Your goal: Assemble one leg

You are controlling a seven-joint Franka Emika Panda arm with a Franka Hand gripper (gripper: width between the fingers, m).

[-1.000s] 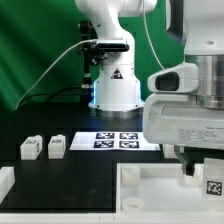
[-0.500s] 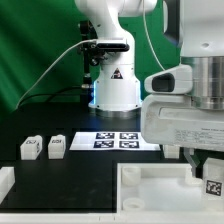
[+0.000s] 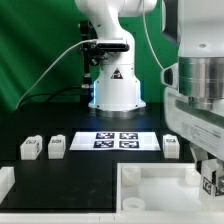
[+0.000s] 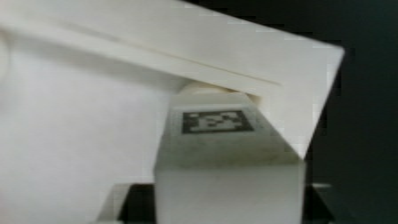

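My gripper [image 3: 209,172] is at the exterior view's right, shut on a white leg [image 3: 208,181] with a black-and-white tag. It holds the leg upright over the right corner of the large white rimmed tabletop [image 3: 150,186]. In the wrist view the leg [image 4: 217,140] stands between my dark fingers [image 4: 135,203], its tagged end against the tabletop's corner [image 4: 107,110]; my gripper [image 4: 222,198] is closed around its sides. Two more legs [image 3: 30,148] [image 3: 56,145] stand at the left, and a third [image 3: 172,146] right of the marker board.
The marker board [image 3: 115,140] lies on the black table in front of the arm's white base [image 3: 115,85]. A white block [image 3: 5,180] sits at the front left edge. A green backdrop is behind.
The gripper's body has turned, uncovering the leg right of the marker board. The held leg has stayed over the tabletop corner, moving only slightly.
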